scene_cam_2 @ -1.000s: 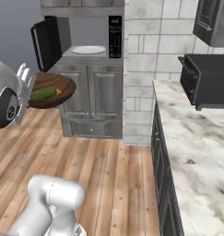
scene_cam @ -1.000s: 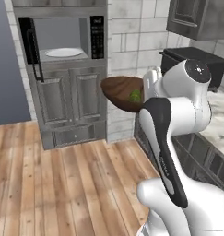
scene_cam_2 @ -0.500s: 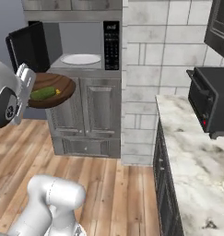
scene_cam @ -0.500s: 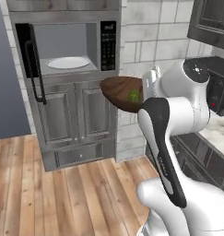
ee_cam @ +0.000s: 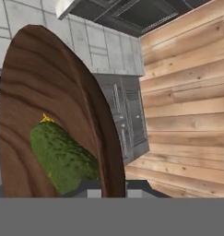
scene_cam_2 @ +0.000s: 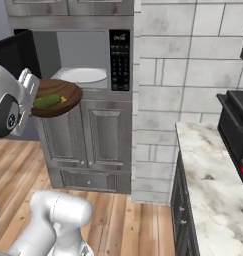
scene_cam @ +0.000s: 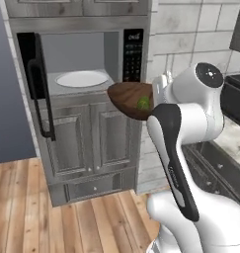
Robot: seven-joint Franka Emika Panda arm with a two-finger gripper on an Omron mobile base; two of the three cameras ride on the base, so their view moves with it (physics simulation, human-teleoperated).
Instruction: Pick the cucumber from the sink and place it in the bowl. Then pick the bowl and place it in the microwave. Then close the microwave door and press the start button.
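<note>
Microwave (scene_cam: 87, 64) panel markings unreadable. Gripper (scene_cam_2: 29, 89) nearly closed, pinching wooden bowl (scene_cam_2: 57, 96) rim; cucumber (scene_cam_2: 47, 101) inside; microwave door (scene_cam: 36, 84) open.

One wooden bowl (scene_cam_2: 57, 96), one cucumber (scene_cam_2: 47, 101), one open microwave (scene_cam: 87, 64), one white turntable plate (scene_cam: 82, 78), one toaster oven (scene_cam_2: 236, 140).

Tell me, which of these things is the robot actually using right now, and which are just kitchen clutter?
In use: the bowl, held by the gripper; the cucumber lying in it; the microwave, its microwave door open.

Just there: black toaster oven, marble counter, cabinet doors below the microwave.
</note>
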